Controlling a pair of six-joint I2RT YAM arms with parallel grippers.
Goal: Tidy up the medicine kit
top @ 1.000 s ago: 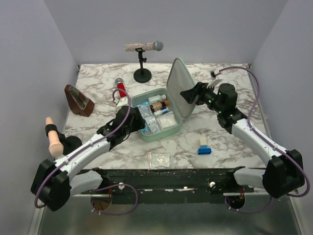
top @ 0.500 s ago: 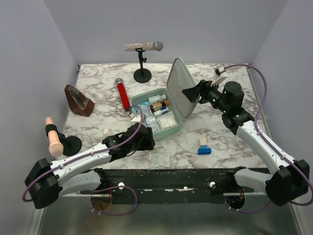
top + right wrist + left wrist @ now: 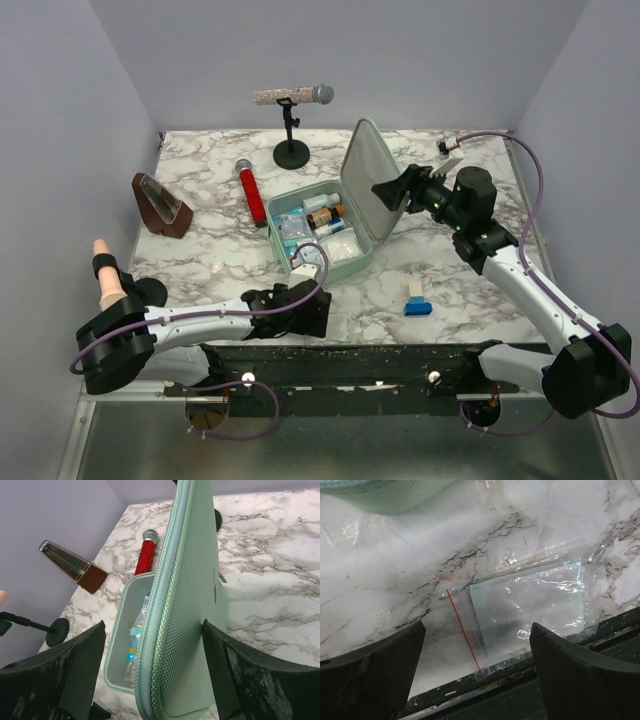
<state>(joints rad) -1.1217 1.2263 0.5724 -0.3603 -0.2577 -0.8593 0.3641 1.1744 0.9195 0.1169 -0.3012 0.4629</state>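
The kit [image 3: 355,257], a mint-green case, sits open at the middle of the table [image 3: 200,250]. Its tray is packed with small packets and bottles, and its lid [image 3: 362,175] stands upright on the right side. My right gripper [image 3: 392,190] reaches in from the right and straddles that lid, fingers spread, one on each face. I cannot tell whether either pad touches it. Just near of the kit, at the table's near edge, lies a flat clear bag [image 3: 527,605] with a red strip at one end. My left gripper [image 3: 477,645] hangs directly over it, pointing down, jaws spread wide and holding nothing. The bag's long axis runs left to right along the table edge. In the wrist view that is about the same line my two fingers stand on. My left arm is much the nearer to the bag; my right is well apart from it, beyond the kit. I judge the coming move to be a straight drop onto the bag. Closing along its length may crumple it unless the wrist turns first. From there the tray lies just to the far side.
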